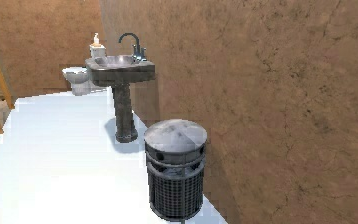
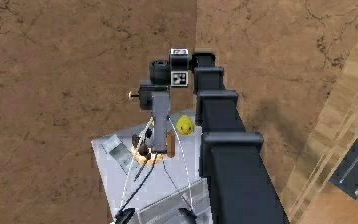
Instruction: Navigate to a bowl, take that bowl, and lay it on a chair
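In the arm side view the dark arm bar (image 2: 227, 140) rises from the bottom edge toward a brown wall (image 2: 67, 60), with a white marker square (image 2: 179, 76) at its far end. Left of the marker the gripper (image 2: 155, 150) hangs with its body turned downward over a pale grey flat surface (image 2: 112, 150). A small yellow blob (image 2: 187, 125) sits just right of the gripper, and a brownish-orange patch (image 2: 147, 152) lies at the fingers' end. I cannot tell whether the gripper holds anything.
Ahead in the forward view a dark pedestal sink (image 1: 120, 68) with a soap bottle (image 1: 97, 46) stands against the brown wall. A dark mesh bin (image 1: 175, 170) with a domed lid stands close by on the pale floor (image 1: 57, 150). A white toilet (image 1: 77, 78) is behind the sink.
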Available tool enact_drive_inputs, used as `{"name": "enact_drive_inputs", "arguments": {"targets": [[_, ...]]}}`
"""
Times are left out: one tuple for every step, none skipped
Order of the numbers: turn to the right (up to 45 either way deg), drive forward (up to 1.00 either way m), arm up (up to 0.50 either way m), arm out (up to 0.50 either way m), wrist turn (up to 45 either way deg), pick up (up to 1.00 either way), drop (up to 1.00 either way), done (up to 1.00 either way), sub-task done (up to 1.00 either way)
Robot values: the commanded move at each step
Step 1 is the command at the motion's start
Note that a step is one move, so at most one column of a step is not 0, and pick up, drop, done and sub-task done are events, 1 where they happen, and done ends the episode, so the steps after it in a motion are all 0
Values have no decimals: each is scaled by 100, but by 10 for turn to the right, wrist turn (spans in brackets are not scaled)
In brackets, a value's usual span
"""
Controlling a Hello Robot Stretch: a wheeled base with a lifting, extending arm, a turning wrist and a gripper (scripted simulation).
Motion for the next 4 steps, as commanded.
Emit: {"name": "enact_drive_inputs", "arguments": {"targets": [[0, 0, 0, 0, 450, 0, 0, 0, 0], [0, 0, 0, 0, 450, 0, 0, 0, 0], [0, 0, 0, 0, 450, 0, 0, 0, 0], [0, 0, 0, 0, 180, 0, 0, 0, 0]]}}
